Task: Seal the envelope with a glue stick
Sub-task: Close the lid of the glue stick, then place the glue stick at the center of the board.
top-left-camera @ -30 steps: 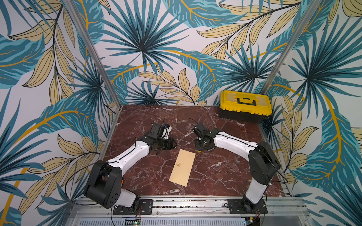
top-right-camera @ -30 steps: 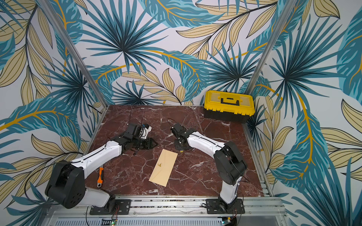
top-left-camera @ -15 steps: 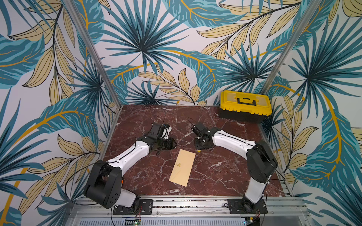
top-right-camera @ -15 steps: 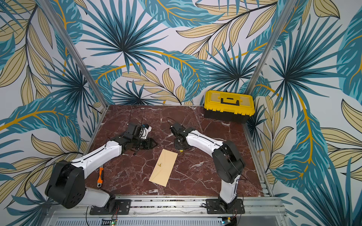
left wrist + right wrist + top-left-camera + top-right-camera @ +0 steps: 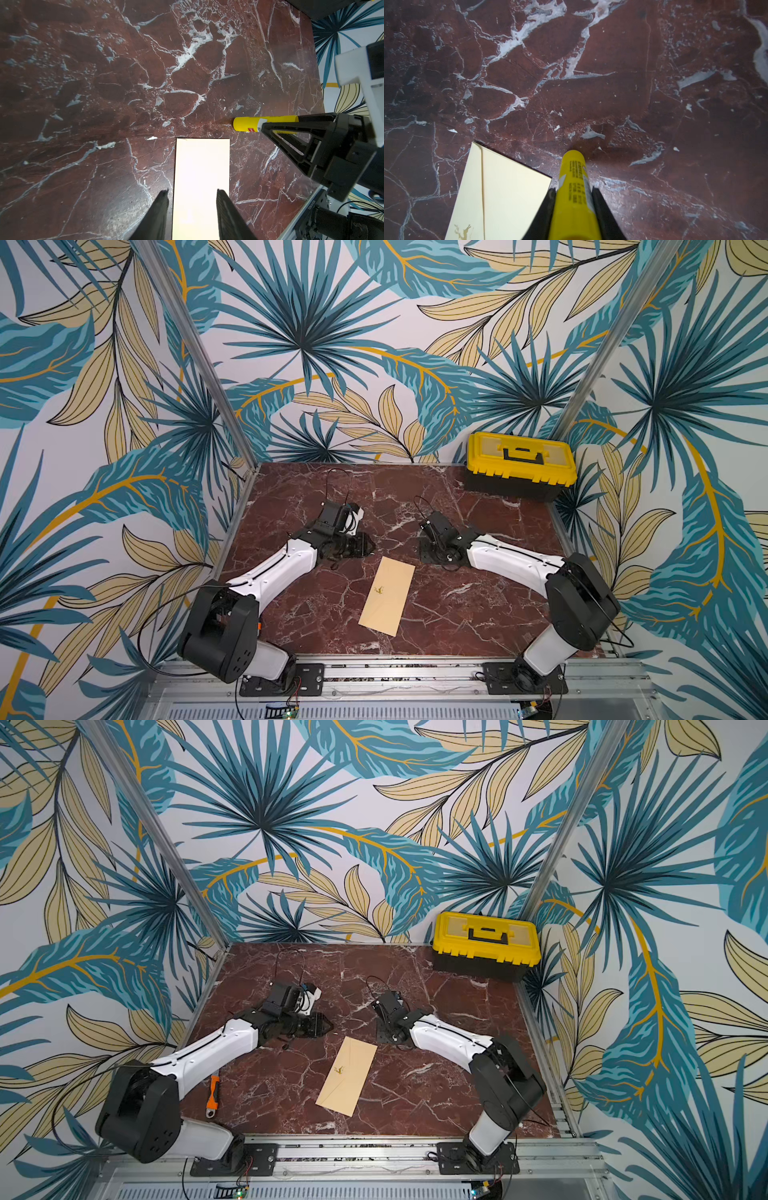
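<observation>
The tan envelope lies flat mid-table, seamed face up with a small gold mark. In the right wrist view the envelope has one far corner beside the yellow glue stick. My right gripper is shut on the stick, one finger against each side. It points down at the table just past the envelope's far end. In the left wrist view the glue stick pokes out of the right fingers. My left gripper hangs open over the envelope, holding nothing.
A black toolbox with a yellow lid stands in the back right corner. An orange-handled tool lies on the table beside the left arm. Patterned walls close in the table at the back and on both sides.
The right gripper with the glue stick has shifted slightly near the envelope's far end. The left arm and the envelope have not moved.
</observation>
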Robot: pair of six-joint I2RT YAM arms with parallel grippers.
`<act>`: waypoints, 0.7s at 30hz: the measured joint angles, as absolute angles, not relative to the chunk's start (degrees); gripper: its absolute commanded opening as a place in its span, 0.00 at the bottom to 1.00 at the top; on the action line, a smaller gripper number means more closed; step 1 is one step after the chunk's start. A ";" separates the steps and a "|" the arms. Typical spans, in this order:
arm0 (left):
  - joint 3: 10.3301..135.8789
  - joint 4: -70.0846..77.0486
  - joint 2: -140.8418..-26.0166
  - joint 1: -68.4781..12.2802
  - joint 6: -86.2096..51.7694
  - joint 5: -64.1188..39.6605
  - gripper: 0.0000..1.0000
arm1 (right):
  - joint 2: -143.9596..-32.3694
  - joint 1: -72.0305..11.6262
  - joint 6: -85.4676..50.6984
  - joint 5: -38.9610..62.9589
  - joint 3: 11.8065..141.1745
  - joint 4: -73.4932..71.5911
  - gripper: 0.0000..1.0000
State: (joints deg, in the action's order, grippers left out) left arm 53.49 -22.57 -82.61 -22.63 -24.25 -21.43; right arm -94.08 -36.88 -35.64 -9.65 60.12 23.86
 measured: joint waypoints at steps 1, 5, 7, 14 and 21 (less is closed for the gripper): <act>53.49 -22.57 -82.59 -22.63 -24.25 -21.37 0.42 | -93.73 -36.88 -35.92 -9.54 59.51 23.86 0.37; 53.49 -22.65 -82.50 -22.59 -23.90 -20.58 0.44 | -92.64 -36.88 -36.67 -9.34 58.02 24.38 0.46; 53.49 -22.87 -82.39 -22.52 -23.83 -20.18 0.44 | -91.70 -36.84 -36.58 -9.26 57.98 24.69 0.47; 53.49 -22.98 -81.58 -22.11 -23.55 -18.17 0.46 | -87.55 -36.75 -35.86 -10.15 58.06 25.87 0.49; 51.42 -22.87 -78.65 -20.53 -21.96 -13.26 0.61 | -86.83 -35.46 -32.56 -14.09 58.83 27.90 0.60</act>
State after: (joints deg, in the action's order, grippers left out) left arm 51.42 -22.87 -78.65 -20.53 -21.96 -13.26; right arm -86.83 -35.46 -32.56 -14.09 58.83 27.90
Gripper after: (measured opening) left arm 0.574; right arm 0.550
